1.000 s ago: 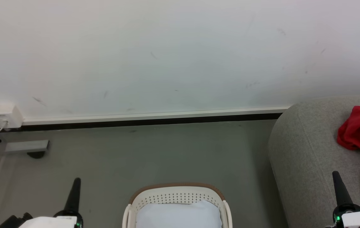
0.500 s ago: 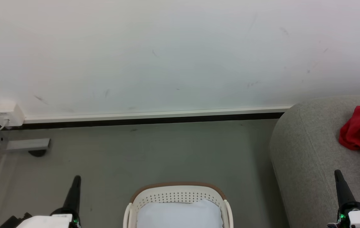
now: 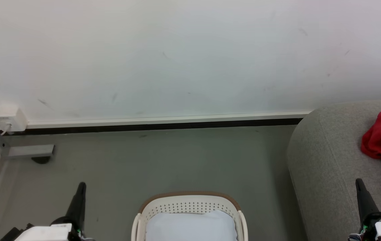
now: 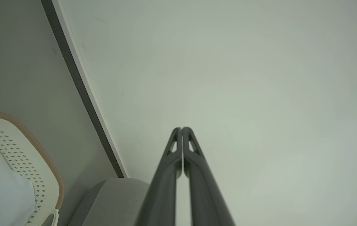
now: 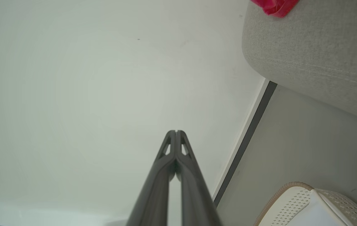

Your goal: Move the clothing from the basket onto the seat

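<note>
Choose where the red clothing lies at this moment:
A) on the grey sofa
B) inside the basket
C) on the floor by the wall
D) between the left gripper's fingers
A: the red clothing lies on the grey sofa, while the basket holds a pale pad.

Shows the clothing (image 3: 376, 140), red with black-and-white lettering, crumpled in heaps on the seat (image 3: 324, 164), a light grey, round-edged sofa at the right. Shows the basket (image 3: 183, 207), cream, perforated, brown-rimmed, upright on the floor (image 3: 163, 160) near the seat's left side, holding a pale pad (image 3: 190, 227).
</note>
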